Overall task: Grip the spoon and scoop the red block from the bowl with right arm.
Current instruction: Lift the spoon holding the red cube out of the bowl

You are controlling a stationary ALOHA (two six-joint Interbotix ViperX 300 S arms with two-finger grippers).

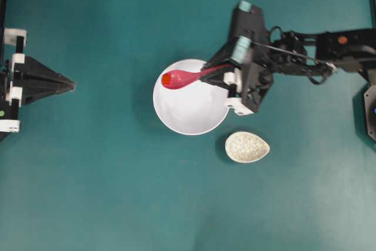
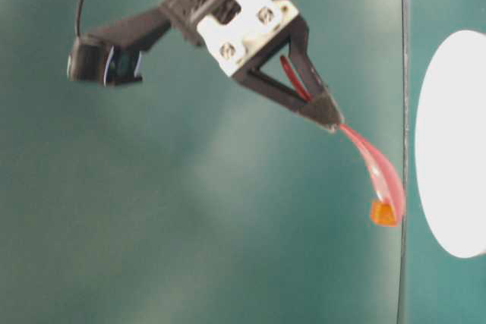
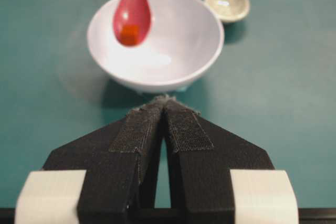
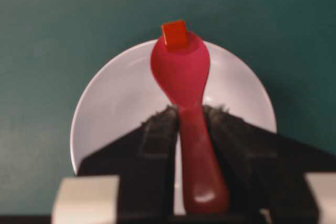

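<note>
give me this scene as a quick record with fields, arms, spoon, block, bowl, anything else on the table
right gripper: shut on the spoon handle, over the bowl
spoon: magenta, held above the bowl, scoop toward the bowl's far rim from the gripper
red block: sitting at the tip of the spoon's scoop
bowl: white, upright, nothing left inside
left gripper: shut, holding nothing, away from the bowl
speckled dish: beside the bowl, apart from it

We see bare counter (image 1: 106, 192) between the left pincer (image 1: 70, 86) and the bowl (image 1: 191, 116); the speckled dish (image 1: 247, 147) sits near the bowl, narrowing passage on that side.
</note>
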